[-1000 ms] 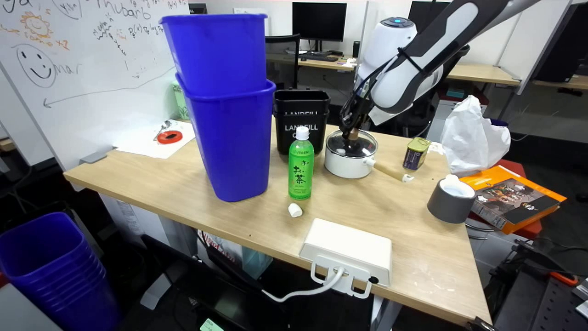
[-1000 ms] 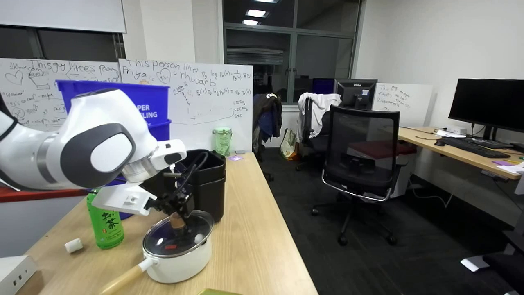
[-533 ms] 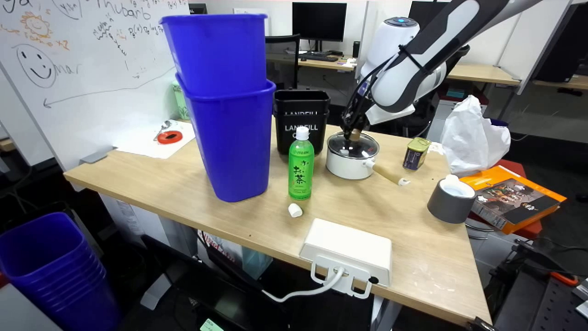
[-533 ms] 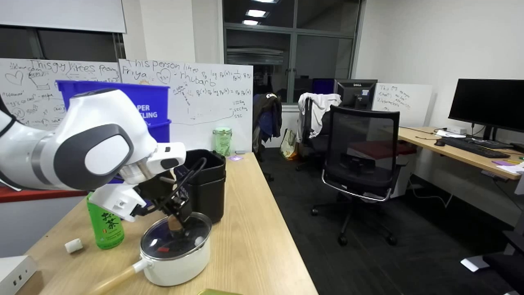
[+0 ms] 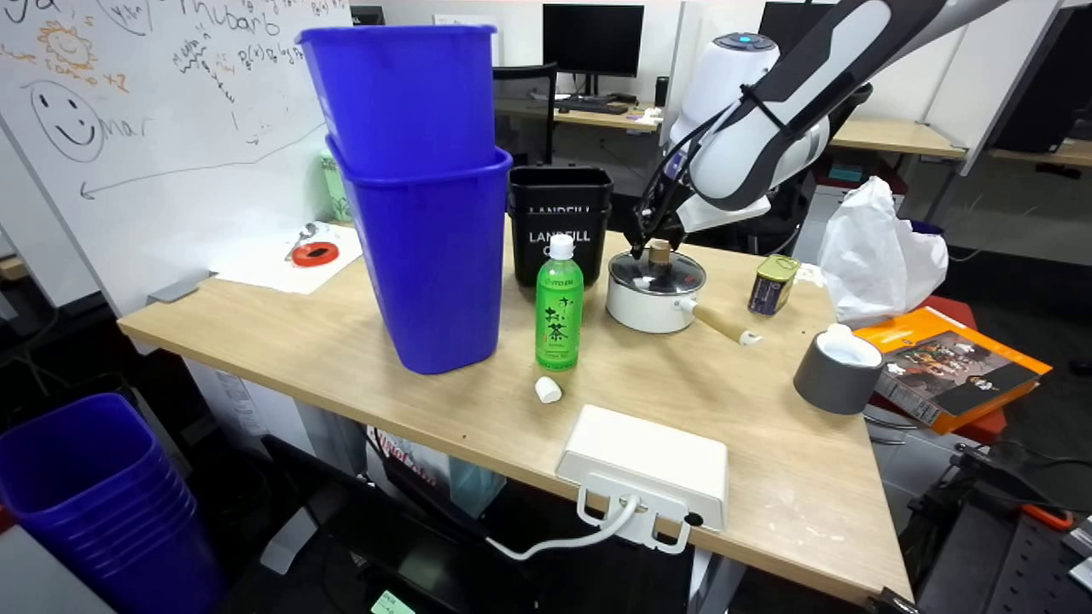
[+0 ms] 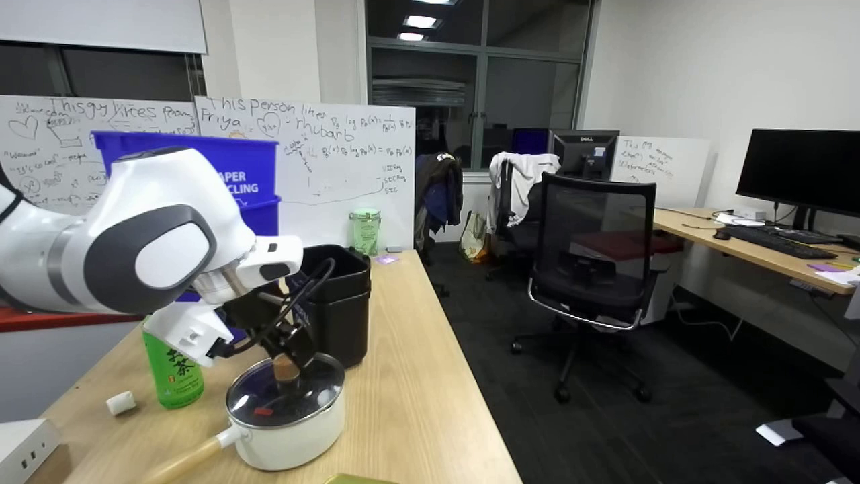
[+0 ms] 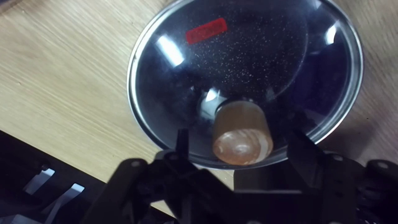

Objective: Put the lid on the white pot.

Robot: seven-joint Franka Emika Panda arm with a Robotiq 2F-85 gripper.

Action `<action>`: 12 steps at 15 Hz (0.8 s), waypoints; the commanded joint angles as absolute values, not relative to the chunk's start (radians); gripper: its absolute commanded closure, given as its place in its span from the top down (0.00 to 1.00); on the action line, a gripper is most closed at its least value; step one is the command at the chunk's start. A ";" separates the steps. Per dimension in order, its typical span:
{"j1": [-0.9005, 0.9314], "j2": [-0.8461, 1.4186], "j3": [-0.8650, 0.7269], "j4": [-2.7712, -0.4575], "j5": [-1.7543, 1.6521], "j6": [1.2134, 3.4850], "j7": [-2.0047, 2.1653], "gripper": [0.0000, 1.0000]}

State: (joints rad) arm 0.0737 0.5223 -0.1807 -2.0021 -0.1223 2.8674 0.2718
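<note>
The see-through lid [image 5: 670, 271] lies over the top of the white pot [image 5: 646, 310], its metal rim along the pot's edge in both exterior views. In the wrist view the lid [image 7: 248, 56] fills much of the picture, with its brown wooden knob [image 7: 242, 130] standing up. My gripper [image 7: 240, 143] is open around that knob, with a gap on either side, so nothing is held. One dark fingertip [image 7: 182, 140] shows left of the knob, the other at its right. The pot's pale wooden handle [image 6: 188, 460] points away from the bins.
Black bins [image 5: 559, 230] stand close behind the pot, beside tall blue bins [image 5: 418, 256]. A green bottle [image 5: 559, 315] is near the pot. A small can [image 5: 774, 286], a dark grey cylinder [image 5: 838, 375] and a flat white box [image 5: 644, 465] are also on the table.
My gripper has opened and let go of the knob. Pot and lid shifted slightly together earlier in this second, and the lid now sits a little lower on the pot.
</note>
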 commanded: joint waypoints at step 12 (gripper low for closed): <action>0.066 0.487 -0.126 -1.940 -0.099 2.788 0.181 1.00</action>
